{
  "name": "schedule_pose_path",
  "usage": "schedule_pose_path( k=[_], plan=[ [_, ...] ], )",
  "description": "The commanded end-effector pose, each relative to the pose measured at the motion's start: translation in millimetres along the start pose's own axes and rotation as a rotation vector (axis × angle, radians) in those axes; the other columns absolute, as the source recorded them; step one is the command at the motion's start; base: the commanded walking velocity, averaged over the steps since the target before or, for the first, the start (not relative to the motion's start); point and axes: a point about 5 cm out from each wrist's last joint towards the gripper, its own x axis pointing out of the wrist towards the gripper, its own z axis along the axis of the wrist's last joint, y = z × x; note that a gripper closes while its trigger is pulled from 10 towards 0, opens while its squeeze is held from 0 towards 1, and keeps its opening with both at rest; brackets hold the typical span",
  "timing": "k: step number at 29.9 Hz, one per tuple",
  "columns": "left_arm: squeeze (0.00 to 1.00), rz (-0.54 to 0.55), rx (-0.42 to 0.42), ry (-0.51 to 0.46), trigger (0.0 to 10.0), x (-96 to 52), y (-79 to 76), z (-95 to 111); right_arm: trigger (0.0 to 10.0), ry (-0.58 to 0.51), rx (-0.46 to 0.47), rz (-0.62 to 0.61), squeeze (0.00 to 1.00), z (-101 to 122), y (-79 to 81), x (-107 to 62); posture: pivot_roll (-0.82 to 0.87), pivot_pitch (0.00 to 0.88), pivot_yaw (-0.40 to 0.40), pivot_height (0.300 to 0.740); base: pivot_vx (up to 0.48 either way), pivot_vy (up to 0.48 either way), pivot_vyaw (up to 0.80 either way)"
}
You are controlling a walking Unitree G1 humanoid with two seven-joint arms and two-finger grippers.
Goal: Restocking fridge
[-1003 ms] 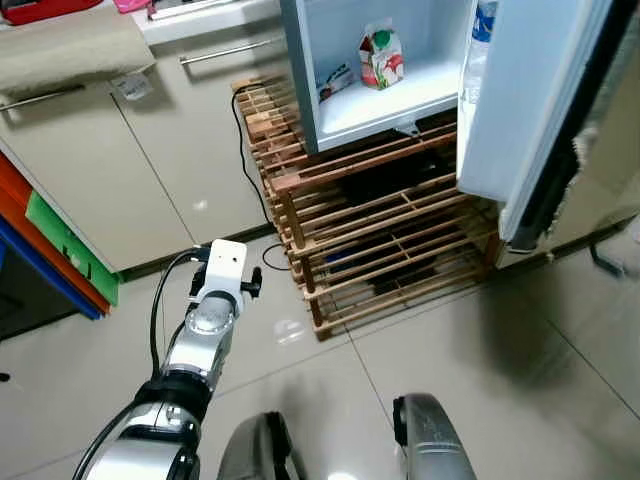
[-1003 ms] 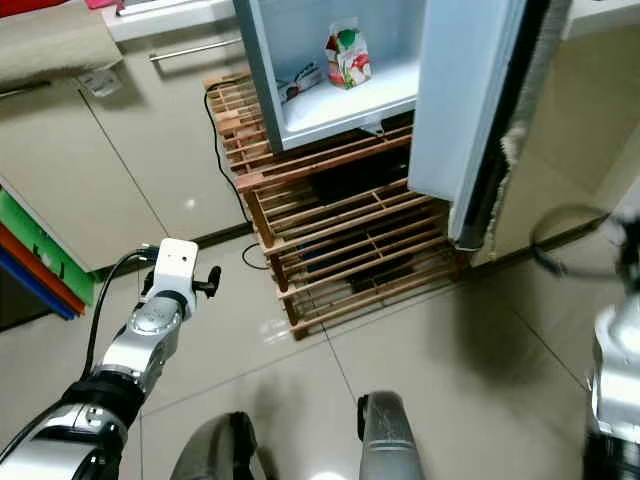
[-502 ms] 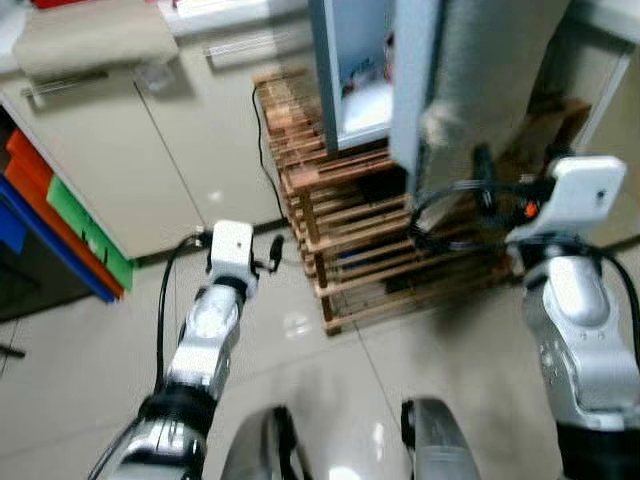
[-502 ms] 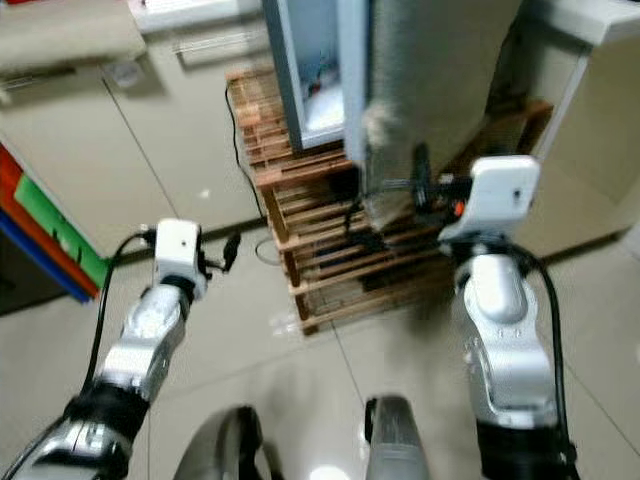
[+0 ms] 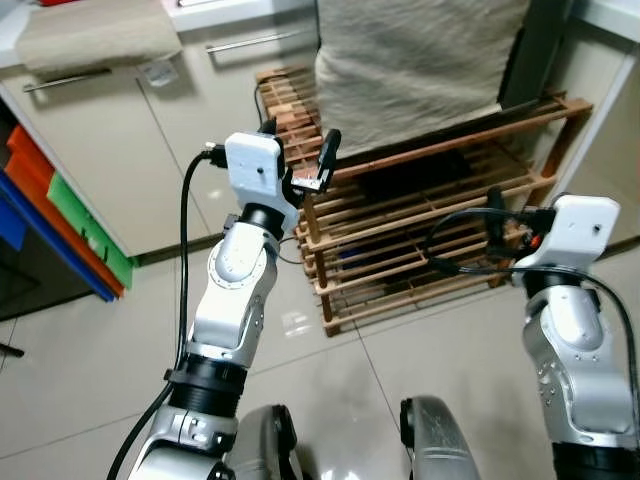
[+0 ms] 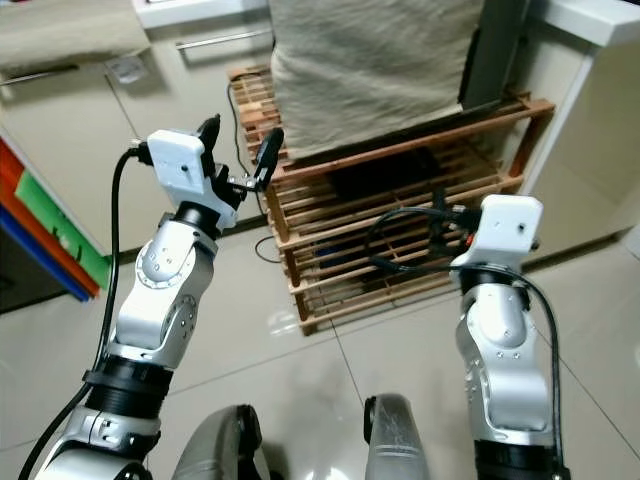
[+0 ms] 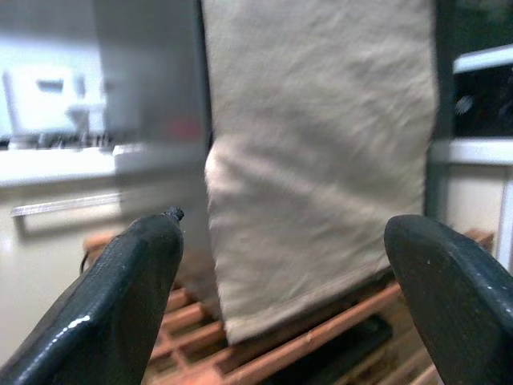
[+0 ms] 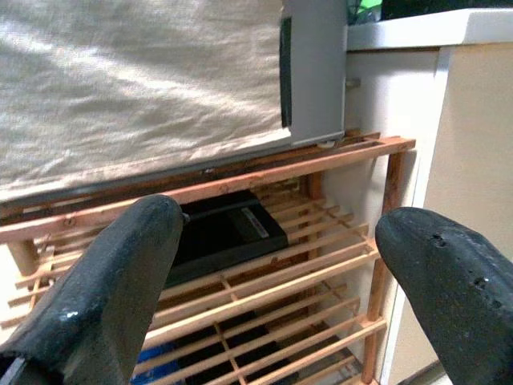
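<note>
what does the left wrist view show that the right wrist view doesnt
Left wrist view alone: a pale cabinet front with a metal bar handle and a blurred white counter above it, with the left hand open in front.

Right wrist view alone: lower shelves of the rack with something blue, and a beige cabinet side. The right hand is open too.

Both: the beige cloth hanging over the fridge front, and the wooden slatted rack beneath it.
</note>
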Motion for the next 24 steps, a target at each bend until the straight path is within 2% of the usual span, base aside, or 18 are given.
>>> schedule_pose_path(
  k=[1,5,8,9,13,15,16,17,18,19,21,23,24],
  plan=[
    [0.00,0.052,0.010,0.063,10.0,-0.5,11.4,-8,10.0,0.008,0.027,0.019,0.00,-4,8.3,0.0,-0.27,0.037,0.136,0.645,0.000,0.000,0.00],
    [0.00,0.068,0.031,0.087,10.0,0.3,15.2,-12,10.0,0.000,0.037,0.039,0.00,-4,13.7,1.0,-0.27,0.037,0.138,0.665,0.000,0.000,0.00],
    [0.00,0.098,0.005,0.122,10.0,0.6,19.0,-16,10.0,-0.002,0.036,0.045,0.00,-4,15.0,1.4,-0.27,0.039,0.139,0.680,0.000,0.000,0.00],
    [0.00,0.127,-0.030,0.157,10.0,0.2,22.8,-22,10.0,-0.009,0.037,0.057,0.00,-4,16.6,1.4,-0.27,0.041,0.139,0.690,0.000,0.000,0.00],
    [0.00,0.179,-0.084,0.216,10.0,-1.0,28.7,-31,10.0,-0.010,0.042,0.067,0.00,-5,18.8,0.5,-0.27,0.042,0.136,0.705,0.000,0.000,0.00],
    [0.00,0.243,-0.084,0.292,10.0,-6.1,38.3,-42,10.0,-0.012,0.033,0.075,0.00,-5,19.5,0.5,-0.27,0.041,0.136,0.715,0.000,0.000,0.00],
    [0.00,0.243,-0.084,0.292,10.0,-6.1,38.3,-42,10.0,-0.012,0.033,0.075,0.00,-5,19.5,0.5,-0.27,0.041,0.136,0.715,0.000,0.000,0.00],
    [0.00,0.281,-0.061,0.358,10.0,-13.3,46.3,-52,10.0,-0.018,0.016,0.083,0.00,-4,19.6,1.1,-0.27,0.039,0.135,0.720,0.000,0.000,0.00],
    [0.00,0.325,-0.056,0.449,10.0,-27.9,57.8,-65,10.0,-0.030,-0.012,0.096,0.00,-1,18.2,2.7,-0.27,0.039,0.133,0.730,0.000,0.000,0.00],
    [0.00,0.325,-0.056,0.449,10.0,-27.9,57.8,-65,10.0,-0.030,-0.012,0.096,0.00,-1,18.2,2.7,-0.27,0.039,0.133,0.730,0.000,0.000,0.00],
    [0.00,0.359,-0.004,0.540,10.0,-49.7,69.3,-79,10.0,-0.041,-0.040,0.100,0.00,3,9.8,6.9,-0.26,0.044,0.119,0.740,0.000,0.000,0.00],
    [0.00,0.373,0.028,0.559,10.0,-62.4,73.4,-82,10.0,-0.043,-0.055,0.104,0.00,6,1.9,10.7,-0.25,0.049,0.107,0.740,0.000,0.000,0.00],
    [0.00,0.361,0.051,0.533,10.0,-61.5,71.0,-78,10.0,-0.044,-0.059,0.104,0.00,7,-0.8,12.3,-0.24,0.052,0.097,0.740,0.000,0.000,0.00]
  ],
)
